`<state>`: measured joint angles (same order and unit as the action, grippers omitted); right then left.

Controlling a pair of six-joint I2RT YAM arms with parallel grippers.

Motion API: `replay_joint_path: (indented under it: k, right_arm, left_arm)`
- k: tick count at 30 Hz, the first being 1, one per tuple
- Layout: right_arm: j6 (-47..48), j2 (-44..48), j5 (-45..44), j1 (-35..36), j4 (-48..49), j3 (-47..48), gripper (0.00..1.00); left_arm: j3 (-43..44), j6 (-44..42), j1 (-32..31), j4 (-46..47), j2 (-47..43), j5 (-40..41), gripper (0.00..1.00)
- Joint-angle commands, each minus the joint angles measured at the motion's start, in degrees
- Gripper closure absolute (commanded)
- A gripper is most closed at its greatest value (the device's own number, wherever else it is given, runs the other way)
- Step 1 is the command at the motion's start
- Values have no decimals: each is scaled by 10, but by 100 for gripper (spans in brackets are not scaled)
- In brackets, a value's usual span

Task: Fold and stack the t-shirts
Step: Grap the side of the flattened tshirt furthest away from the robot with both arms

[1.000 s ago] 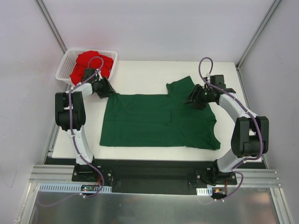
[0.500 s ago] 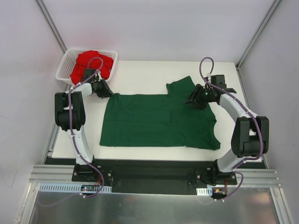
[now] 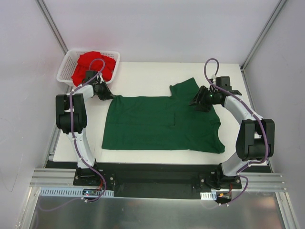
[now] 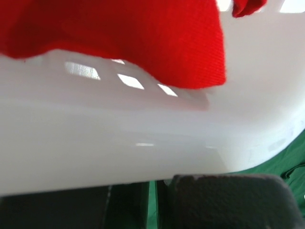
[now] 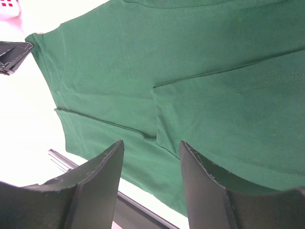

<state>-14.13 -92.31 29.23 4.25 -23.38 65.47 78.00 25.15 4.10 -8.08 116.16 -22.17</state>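
The dark green t-shirt [image 3: 162, 124] lies spread flat on the white table, with one sleeve sticking up at the far middle. The bright red t-shirt [image 3: 93, 64] is a crumpled heap in the white mesh basket [image 3: 64, 74]. My left gripper [image 3: 107, 94] is at the green shirt's far left corner, right by the basket. In the left wrist view its jaws [image 4: 159, 183] are almost together with a strip of green cloth between them, and the basket wall [image 4: 119, 129] and red shirt [image 4: 119, 33] fill the view. My right gripper [image 3: 196, 102] hovers open over the green shirt [image 5: 200, 57], with nothing between its jaws [image 5: 151, 145].
The basket stands at the table's far left corner, touching distance from my left gripper. Bare white table [image 3: 143, 78] lies behind the shirt. Metal frame posts rise at the far corners, and a rail [image 3: 157, 177] runs along the near edge.
My left gripper has stayed in place and closed its jaws. The right arm has barely moved.
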Motion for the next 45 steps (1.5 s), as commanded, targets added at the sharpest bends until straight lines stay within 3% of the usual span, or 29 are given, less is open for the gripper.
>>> replay_joint_path:
  k: [1, 7, 12, 30, 45]
  right_arm:
    - [-10, -14, 22, -12, 25, 28, 46]
    - [-20, -80, 47, -28, 49, 97, 46]
    - [-13, -187, 98, -42, 41, 197, 45]
    - [205, -431, 59, -91, -180, 631, 38]
    - [204, -511, 130, -122, -214, 654, 30]
  left_arm:
    - [16, 7, -1, 11, 13, 18, 98]
    - [17, 5, -1, 12, 14, 15, 98]
    - [17, 5, -1, 11, 14, 12, 98]
    - [17, 3, -1, 11, 15, 5, 98]
    - [22, 2, -1, 11, 17, 1, 98]
